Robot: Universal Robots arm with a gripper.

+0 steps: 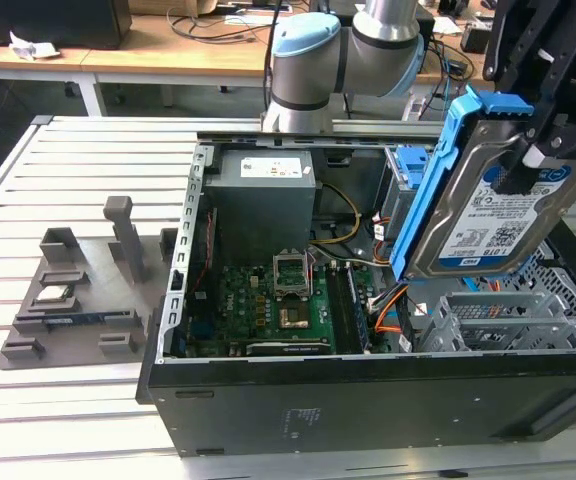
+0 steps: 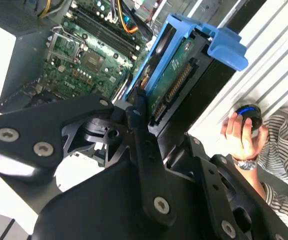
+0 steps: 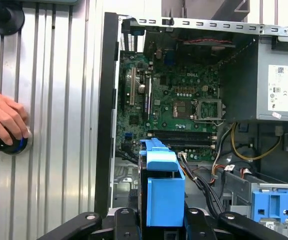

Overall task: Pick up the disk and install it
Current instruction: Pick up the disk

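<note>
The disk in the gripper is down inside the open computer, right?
Not quite. The gripper does hold the disk, but the exterior view shows it tilted up in the air above the open computer, not down inside it.

Open computer case point(image 1: 348, 405) sits on slatted table point(image 1: 38, 425) beside grey fixture tray point(image 1: 73, 345).

You have one disk point(image 1: 488, 215), one gripper point(image 1: 528, 160), one open computer case point(image 1: 368, 410), one power supply point(image 1: 263, 200), one grey tray point(image 1: 68, 310), one hand point(image 3: 4, 117) and one knob point(image 3: 9, 144).
</note>
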